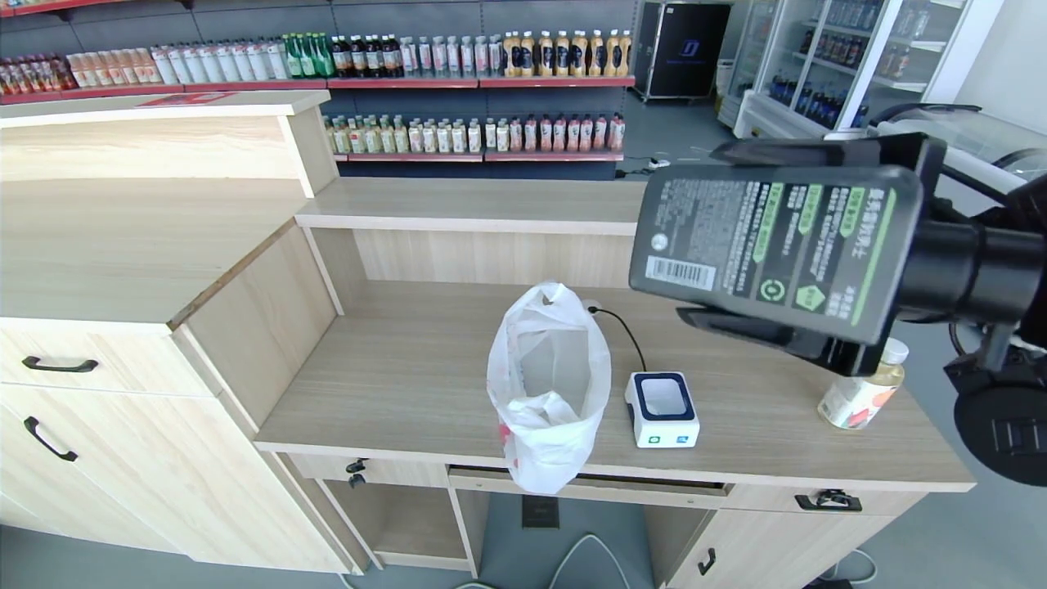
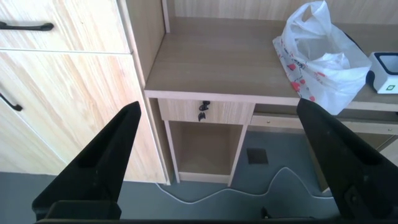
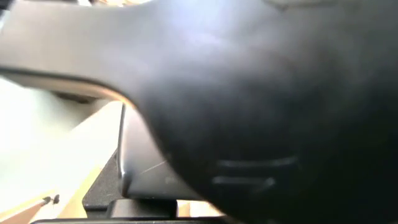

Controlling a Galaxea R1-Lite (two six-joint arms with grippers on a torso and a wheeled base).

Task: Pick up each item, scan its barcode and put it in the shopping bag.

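- Right gripper (image 1: 703, 233) is up at 2 o'clock in the head view, its two black fingers pinching a dark pack (image 1: 777, 245) from above and below
- The dark pack hangs in the air, tilted, with its printed face and white barcode patch turned towards the head camera; it sits at 1 o'clock from the scanner (image 1: 662, 409), well above the counter (image 1: 393, 384)
- Down on that pale wood-grain counter, the white shopping bag (image 1: 548, 384) stands upright in the middle with its mouth gaping, its base right at the front edge
- The scanner, a small white box with a dark-framed window facing up, lies just beside the bag at 3 o'clock, and a thin black cable (image 1: 626, 331) runs off it towards 11 o'clock
- A bottle (image 1: 867, 393) with a white cap stands at 3 o'clock from the scanner, near the counter's right end, its top partly hidden behind the pack
- Left gripper (image 2: 221, 162) is held well up with its fingers spread wide and nothing between them, above grey floor in front of the counter's open cubby
- At 9 o'clock a taller cabinet carries drawers with black handles (image 1: 57, 364)
- At 12 o'clock, across the grey shop floor, red-edged shelves (image 1: 474, 82) are lined with drink bottles; a glass-door fridge (image 1: 826, 65) stands at 1 o'clock
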